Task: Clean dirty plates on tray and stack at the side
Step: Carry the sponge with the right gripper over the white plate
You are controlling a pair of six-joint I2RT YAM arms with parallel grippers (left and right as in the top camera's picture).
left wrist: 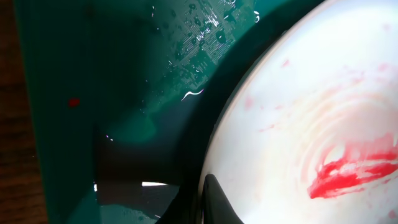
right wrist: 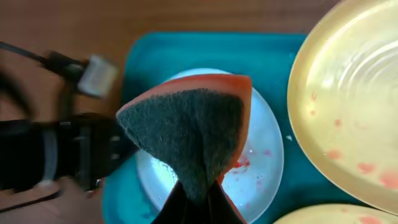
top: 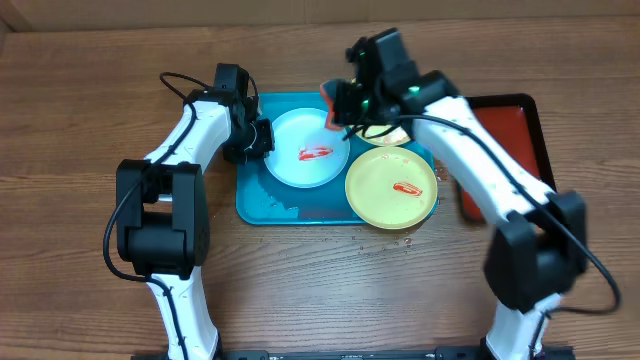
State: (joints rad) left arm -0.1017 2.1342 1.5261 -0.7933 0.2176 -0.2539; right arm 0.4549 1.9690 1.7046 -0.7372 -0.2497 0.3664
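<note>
The turquoise tray holds three plates. The pale blue-white plate has a red smear at its middle. My left gripper is shut on its left rim; in the left wrist view one finger lies over the rim of the plate. One yellow-green plate with a red smear lies at the front right. The other is mostly hidden under my right arm. My right gripper is shut on an orange sponge, dark pad facing the camera, held above the pale plate.
A red tray with a black rim lies at the right, partly under my right arm. Water drops sit on the turquoise tray and on the wooden table in front of it.
</note>
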